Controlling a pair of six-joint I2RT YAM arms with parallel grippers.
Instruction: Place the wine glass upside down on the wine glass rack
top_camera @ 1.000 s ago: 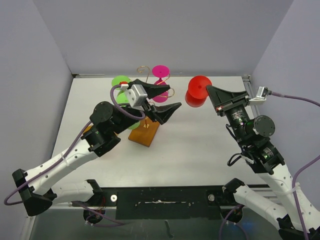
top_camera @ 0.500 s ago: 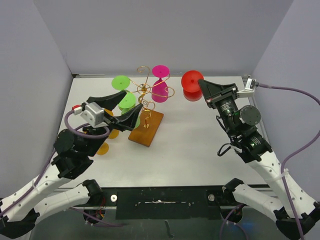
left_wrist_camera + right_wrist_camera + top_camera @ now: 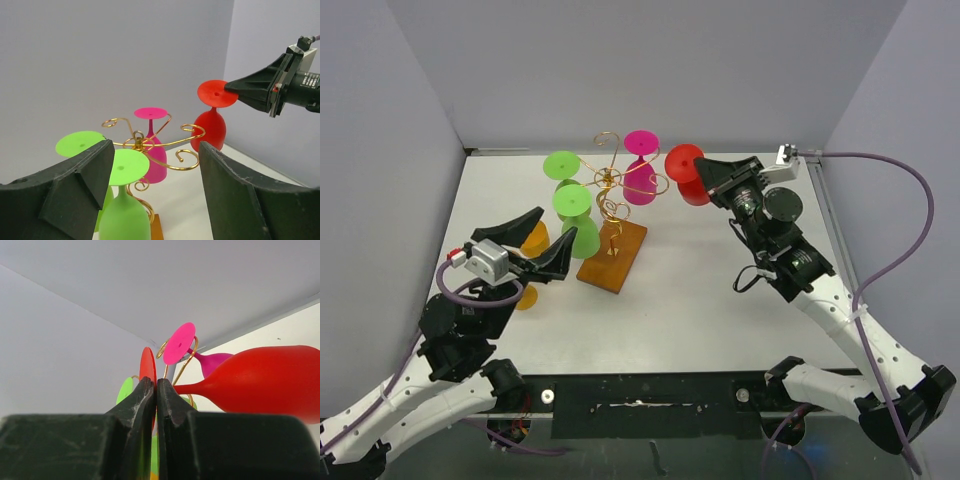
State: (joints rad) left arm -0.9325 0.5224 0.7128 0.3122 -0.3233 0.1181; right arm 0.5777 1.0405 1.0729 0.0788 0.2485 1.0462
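Note:
The red wine glass is upside down, foot on top, just right of the wine glass rack, a gold wire stand on a brown wooden base. My right gripper is shut on the rim of its foot; the bowl hangs beside the fingers. In the left wrist view the red glass is overlapped by the nearest scroll arm. My left gripper is open and empty, near left of the rack, facing it.
A pink glass and two green glasses hang upside down on or by the rack. An orange glass lies partly hidden under my left gripper. Walls close in the back and both sides.
My left gripper has drawn back from the rack to the near left. My right gripper has carried the red glass leftward, closer to the rack.

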